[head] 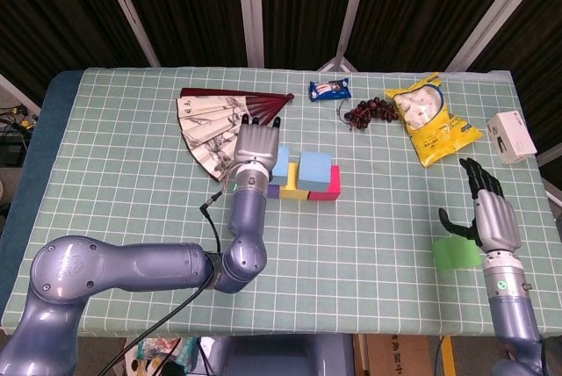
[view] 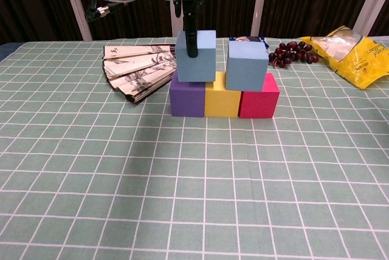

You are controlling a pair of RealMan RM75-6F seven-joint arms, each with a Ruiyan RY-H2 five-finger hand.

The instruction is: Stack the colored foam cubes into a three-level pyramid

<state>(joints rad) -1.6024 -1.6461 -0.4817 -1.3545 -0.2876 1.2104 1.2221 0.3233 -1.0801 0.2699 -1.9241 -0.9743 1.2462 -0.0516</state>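
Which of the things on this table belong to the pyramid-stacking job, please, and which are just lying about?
Belonging to the job:
purple cube
yellow cube
red cube
blue cube on the base row
blue cube held by the left hand
green cube by the right hand

Just lying about:
paper fan
grapes
yellow snack bag
blue wrapper
white box

Before me my table (head: pixel 105 218) wears a green cloth with a white grid, its far edge backed by dark curtains (head: pixel 184 7) crossed by slanting pale metal struts (head: pixel 250 7).
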